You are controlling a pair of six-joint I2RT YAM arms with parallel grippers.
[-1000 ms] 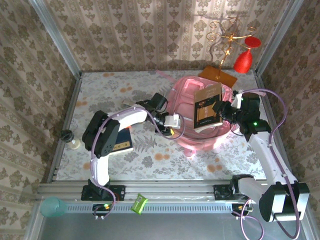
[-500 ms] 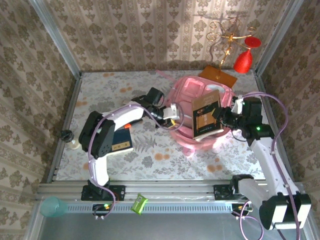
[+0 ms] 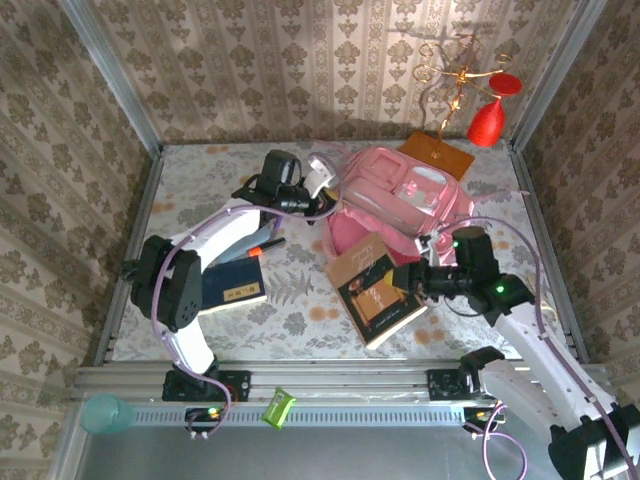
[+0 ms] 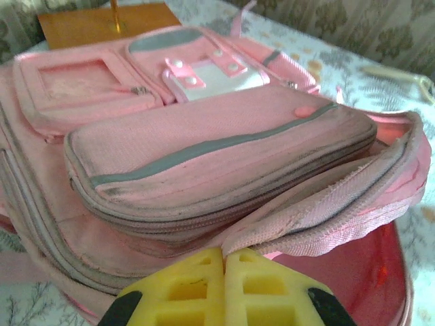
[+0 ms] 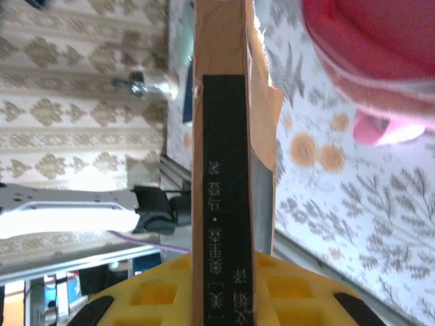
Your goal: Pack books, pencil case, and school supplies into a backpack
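Left wrist view: left gripper [image 4: 224, 285], yellow fingers pressed together, nipping a fold of the zip rim of the backpack [image 4: 204, 156]. Backpack count: one. It is pink with stacked zip pockets, a grey trim strip and a white snap tab.

Right wrist view: right gripper [image 5: 224, 278] clamped on the brown book [image 5: 221, 136], seen spine-on. A black strip on the spine carries two columns of pale CJK characters, too soft to read for sure.

Top external view: the left gripper sits at the backpack's 9–10 o'clock edge. The backpack lies at 1 o'clock from the centre of the table [image 3: 200, 180]. The brown book is at the backpack's 6 o'clock, cover up and skewed, with a dark cover picture and small pale lettering that is unreadable. The right gripper holds its 3 o'clock edge. Cannot tell if the book rests on the table or is lifted.

The navy book [image 3: 235, 285] lies flat at the backpack's 8 o'clock, partly under the left arm; its gold label is too small to read. Books: two.

One black-and-orange pen [image 3: 262, 244] lies at the navy book's 1 o'clock.

One orange stand base [image 3: 437, 152] is just beside the backpack at its 1 o'clock, with a gold wire stand [image 3: 455, 75] on it. One red goblet hangs from the stand.
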